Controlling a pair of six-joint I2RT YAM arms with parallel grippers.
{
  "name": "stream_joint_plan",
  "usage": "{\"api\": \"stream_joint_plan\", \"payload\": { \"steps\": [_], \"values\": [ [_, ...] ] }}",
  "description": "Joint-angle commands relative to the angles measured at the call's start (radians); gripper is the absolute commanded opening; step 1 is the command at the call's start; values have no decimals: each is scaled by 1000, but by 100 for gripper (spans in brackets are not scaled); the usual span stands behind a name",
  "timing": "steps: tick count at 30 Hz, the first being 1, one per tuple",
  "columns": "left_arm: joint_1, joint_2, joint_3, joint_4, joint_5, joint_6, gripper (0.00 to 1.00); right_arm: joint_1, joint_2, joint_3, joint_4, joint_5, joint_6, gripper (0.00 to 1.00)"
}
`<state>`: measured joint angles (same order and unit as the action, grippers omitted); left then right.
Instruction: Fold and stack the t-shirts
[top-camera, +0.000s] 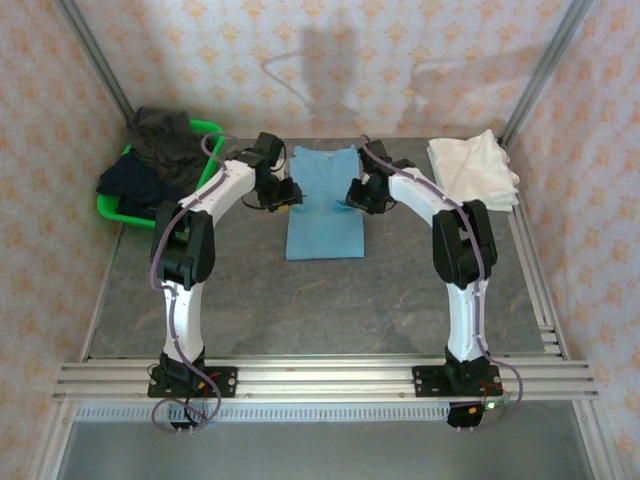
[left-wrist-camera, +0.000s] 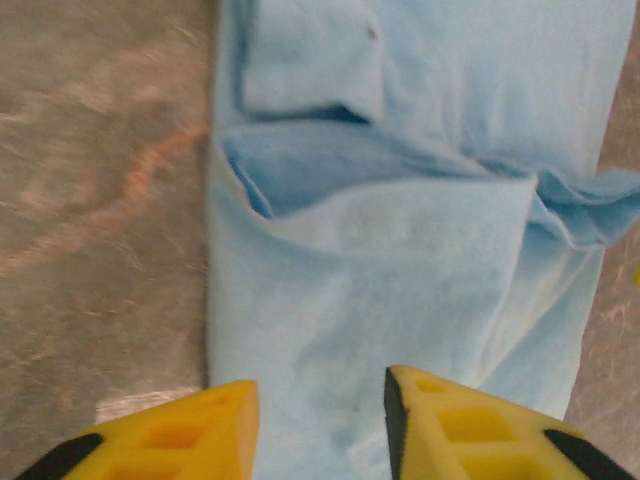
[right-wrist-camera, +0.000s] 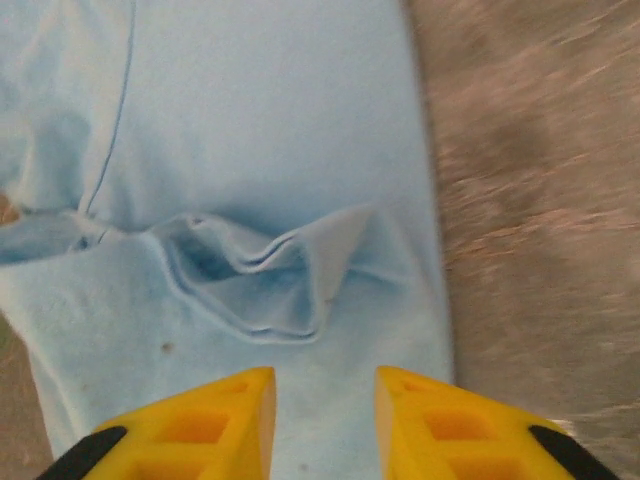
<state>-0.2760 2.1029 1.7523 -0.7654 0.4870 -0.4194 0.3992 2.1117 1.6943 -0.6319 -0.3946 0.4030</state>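
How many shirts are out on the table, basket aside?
2 apparent: the sky-blue t-shirt folded narrow at centre, and a cream-white pile at the far-right corner. That pile may hide more shirts.

table (top-camera: 330, 310): grey | blue t-shirt (top-camera: 325, 215): between left gripper (top-camera: 284, 194) and right gripper (top-camera: 356, 192) | white t-shirts (top-camera: 475, 170): right of right gripper | green basket (top-camera: 207, 127): left of left gripper

Sky-blue t-shirt (top-camera: 324, 205) (basket (top-camera: 206, 127) green)
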Motion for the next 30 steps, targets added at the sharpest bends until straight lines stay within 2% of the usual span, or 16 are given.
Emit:
{"api": "stream_joint_plan", "payload": {
  "steps": [1,5,12,22,25,27,30],
  "values": [
    [-8,26,-46,83,8,0,35,21,70,81,-12,17,-16,30],
    [-3,123,-1,32,-58,12,35,13,134,154,-28,82,-50,27],
    [9,170,18,4,-120,13,32,-18,273,361,-178,197,-71,0],
    [21,180,33,-36,-155,25,33,-39,209,336,-173,271,-88,0],
    [20,166,38,-43,-168,22,33,-35,143,247,-105,226,-78,6],
    [20,151,41,-49,-183,22,33,-22,90,153,-38,180,-68,20],
    [19,140,42,-49,-187,25,34,7,46,55,29,124,-59,32]
  ]
}}
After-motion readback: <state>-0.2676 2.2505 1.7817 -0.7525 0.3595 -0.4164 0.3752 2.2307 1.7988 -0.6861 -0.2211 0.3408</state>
